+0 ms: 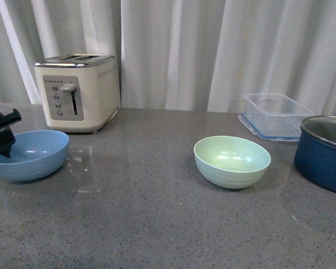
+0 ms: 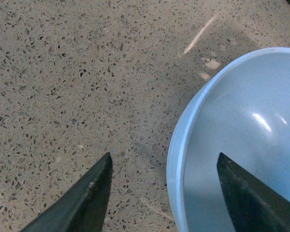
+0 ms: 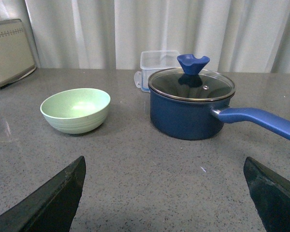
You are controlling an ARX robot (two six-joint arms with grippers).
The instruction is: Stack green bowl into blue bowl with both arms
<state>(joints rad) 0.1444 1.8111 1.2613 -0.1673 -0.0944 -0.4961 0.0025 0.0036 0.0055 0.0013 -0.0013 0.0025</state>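
Mostly cut off, my left jaws straddle the light-blue round matte bowl (image 2: 241, 125) rim, wide; right jaws wide, facing the mint-green round matte bowl (image 3: 76, 110) and lidded navy pot (image 3: 186, 116).

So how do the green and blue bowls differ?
The green bowl is pale mint; the blue bowl is sky blue. The green bowl sits right of centre near the pot; the blue bowl sits far left by the toaster. The open left gripper straddles the blue bowl's rim; no gripper is at the green bowl. Both are upright and empty.
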